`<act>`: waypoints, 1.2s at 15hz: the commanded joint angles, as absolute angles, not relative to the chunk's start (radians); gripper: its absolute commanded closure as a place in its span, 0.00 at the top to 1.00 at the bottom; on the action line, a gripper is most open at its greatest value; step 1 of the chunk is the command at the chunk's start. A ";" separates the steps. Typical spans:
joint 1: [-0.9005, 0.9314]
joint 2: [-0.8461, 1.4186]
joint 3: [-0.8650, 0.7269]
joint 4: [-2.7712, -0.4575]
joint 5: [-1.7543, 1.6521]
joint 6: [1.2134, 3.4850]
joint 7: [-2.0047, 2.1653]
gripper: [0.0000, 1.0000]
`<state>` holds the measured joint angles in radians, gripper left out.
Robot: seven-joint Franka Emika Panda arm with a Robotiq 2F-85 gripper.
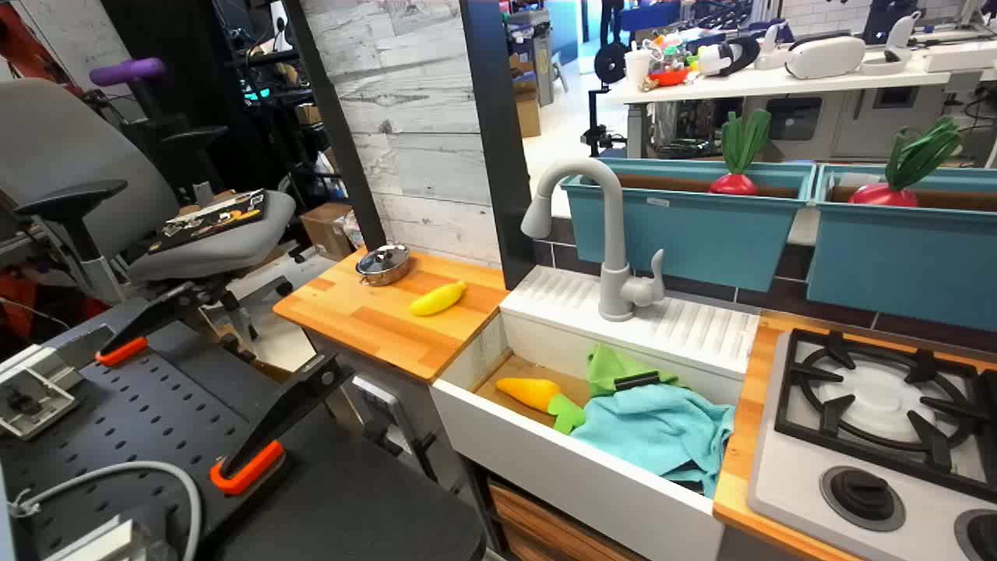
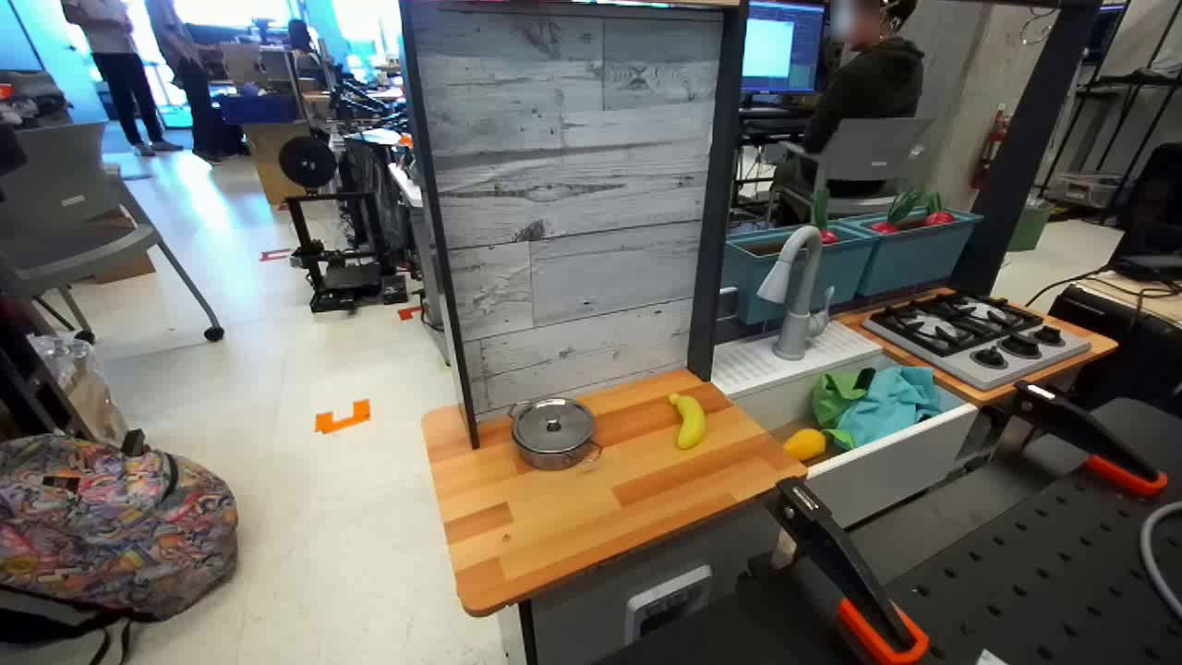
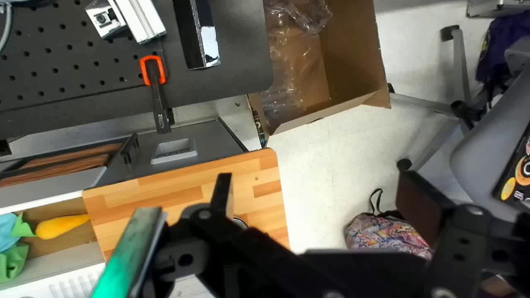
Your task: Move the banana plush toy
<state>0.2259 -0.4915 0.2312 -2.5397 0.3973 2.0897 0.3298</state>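
The banana plush toy is bright yellow, elongated and slightly curved. It lies on the wooden counter in both exterior views, as the banana plush toy (image 1: pixel 438 299) and the same toy (image 2: pixel 690 422) show. In the wrist view it does not show; my gripper covers part of the counter there. My gripper (image 3: pixel 316 186) is wide open with nothing between its fingers. In the wrist view one finger overlaps the wooden counter (image 3: pixel 178 198) and the other is over the floor side. The gripper is out of view in both exterior views.
A metal pot (image 1: pixel 384 265) with a lid stands near the toy, also visible in an exterior view (image 2: pixel 553 432). The white sink (image 1: pixel 576 467) holds an orange-yellow item (image 1: pixel 530 392) and blue and green cloths (image 1: pixel 654 425). A grey faucet (image 1: pixel 615 234) rises behind it. A clamp (image 2: pixel 840 563) stands nearby.
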 commanded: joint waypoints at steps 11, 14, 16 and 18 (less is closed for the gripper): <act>0.147 -0.290 0.199 -2.563 0.320 2.400 0.270 1.00; 0.119 -0.164 0.162 -2.542 0.311 2.511 0.238 1.00; 0.105 -0.079 0.131 -2.521 0.313 2.570 0.203 1.00; 0.092 0.009 0.106 -2.495 0.324 2.627 0.176 1.00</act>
